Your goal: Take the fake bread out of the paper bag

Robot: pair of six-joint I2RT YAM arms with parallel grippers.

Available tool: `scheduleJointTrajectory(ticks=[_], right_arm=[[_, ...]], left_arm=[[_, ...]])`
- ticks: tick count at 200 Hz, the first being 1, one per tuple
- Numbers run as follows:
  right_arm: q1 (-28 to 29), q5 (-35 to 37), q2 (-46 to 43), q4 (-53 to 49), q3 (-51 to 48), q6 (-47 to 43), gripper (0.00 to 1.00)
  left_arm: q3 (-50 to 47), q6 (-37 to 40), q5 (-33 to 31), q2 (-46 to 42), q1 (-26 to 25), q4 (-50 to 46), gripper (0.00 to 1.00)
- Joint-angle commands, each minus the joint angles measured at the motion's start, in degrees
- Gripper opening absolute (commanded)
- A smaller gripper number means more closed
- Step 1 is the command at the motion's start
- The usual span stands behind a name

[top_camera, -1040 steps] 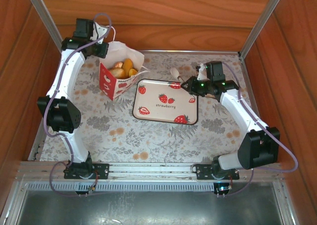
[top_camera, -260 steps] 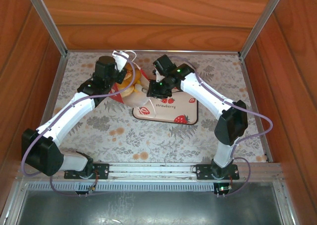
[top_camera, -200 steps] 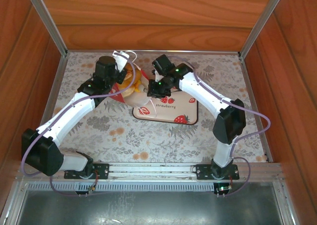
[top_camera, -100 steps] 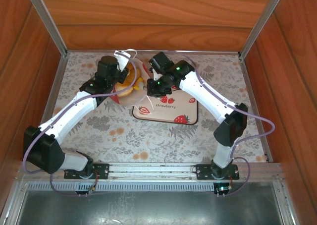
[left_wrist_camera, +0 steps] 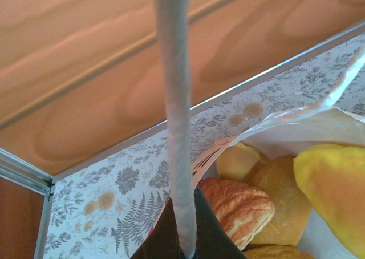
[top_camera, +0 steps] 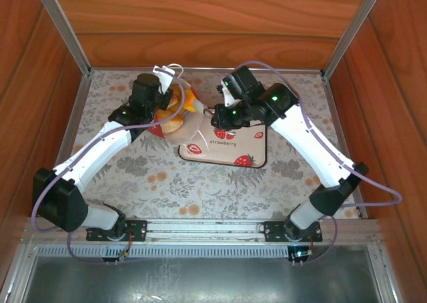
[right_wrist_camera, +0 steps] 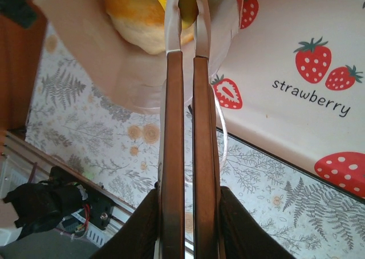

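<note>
Bread (left_wrist_camera: 239, 205) inside bag (left_wrist_camera: 279, 130); bag tipped toward tray (right_wrist_camera: 274, 48). I see left claw (left_wrist_camera: 183, 245) clamped on cord handle (left_wrist_camera: 174, 99). Right claw (right_wrist_camera: 183, 2) holding tongs at bag mouth, their tips pinching yellow piece of bread.

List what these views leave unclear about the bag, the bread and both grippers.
Right gripper: in the right wrist view the tongs it holds reach the top edge, so how firmly they pinch the yellow piece is unclear.
Left gripper: in the left wrist view the bottom edge and the cord handle hide its fingers.
Fake bread: the bag wall and frame edges hide some, so no count.
</note>
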Motion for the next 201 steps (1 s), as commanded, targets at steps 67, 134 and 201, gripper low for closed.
scheduleJointTrajectory(ticks=[67,134,201], right_arm=[[0.65,10.93,-14.62,-11.41,-0.71,0.26,0.13],[-0.05,24.98,-10.19,-24.47,-0.45,0.80,0.15],[-0.76,31.56,-1.54,-29.03,-3.39,-1.47,0.17]], left_arm=[[4.88,-3.59,-7.72,2.25,-0.36,0.03,0.00],[4.28,-3.77,-8.46,0.33,-0.42,-0.41,0.00],[3.24,-2.49,-13.80,-1.52,-0.45,-1.58,0.00]])
